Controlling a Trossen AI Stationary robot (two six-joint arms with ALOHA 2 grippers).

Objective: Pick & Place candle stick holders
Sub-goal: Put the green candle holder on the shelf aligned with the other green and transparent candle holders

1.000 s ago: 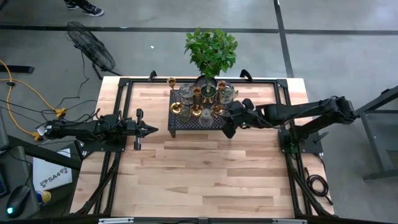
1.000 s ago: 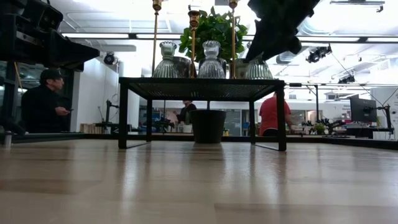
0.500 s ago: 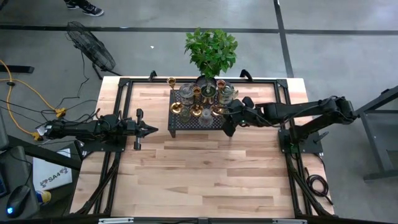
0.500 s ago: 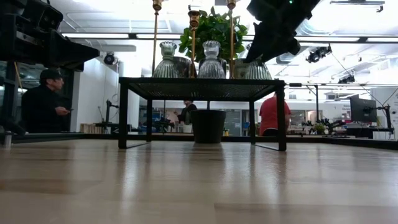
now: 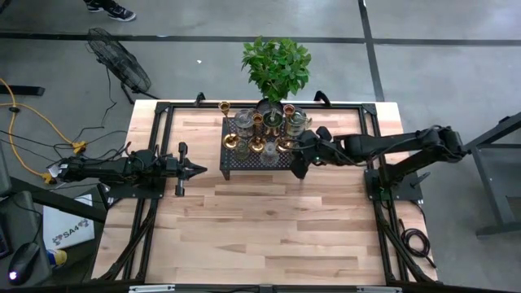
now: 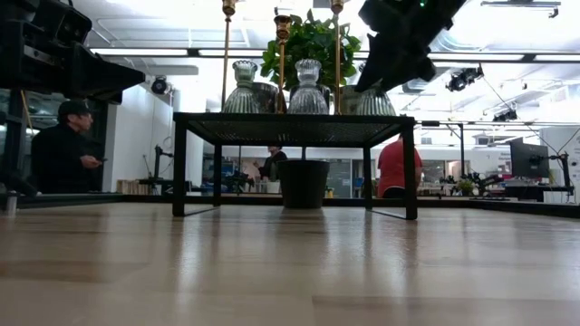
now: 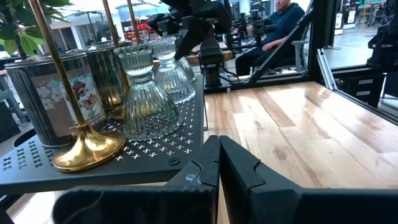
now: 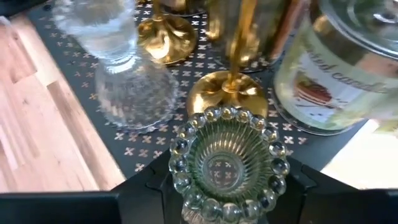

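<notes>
Reading "candle": jar label (image 8: 329, 81)

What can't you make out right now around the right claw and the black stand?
- Right claw fingers: right wrist view, cut by the bottom edge and covered by the beaded glass holder; contact unclear.
- Same claw, high view: too small against the black perforated stand.
- Low view: the dark arm blocks the holders at the stand's right end.
- Jar label: right wrist view, blurred.
- Left claw waits shut, facing the stand.
</notes>
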